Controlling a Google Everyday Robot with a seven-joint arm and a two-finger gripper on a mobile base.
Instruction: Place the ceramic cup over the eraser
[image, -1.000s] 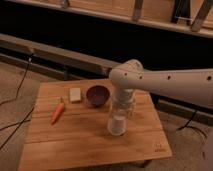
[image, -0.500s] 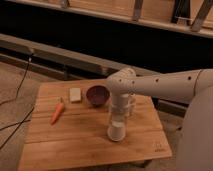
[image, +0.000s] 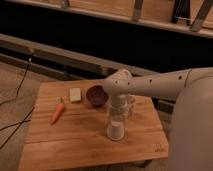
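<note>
Comparing with half a second ago, the single camera view shows the ceramic cup (image: 115, 130) lower than before: it now sits mouth-down on the wooden table (image: 75, 137), right of centre and toward the near edge, where earlier it hung a little above the boards. The white arm (image: 155, 86) has dropped with it and drawn slightly nearer the camera.

The arm comes in from the right edge, runs leftward over the table's far right part, and bends at a rounded joint beside the purple bowl (image: 96, 95). From there the wrist points straight down, ending in the gripper (image: 116, 114) directly above the cup. Its fingers reach down onto the cup's upper part; they are still closed and have not let go.

The eraser does not show anywhere on the boards; it may be under the cup, but that cannot be seen.

Counted: one cup, one purple bowl, one pale beige block (image: 75, 94) left of the bowl, one carrot (image: 57, 112) near the left edge, one table, one arm. A dark cable (image: 17, 85) trails across the floor at the left.
</note>
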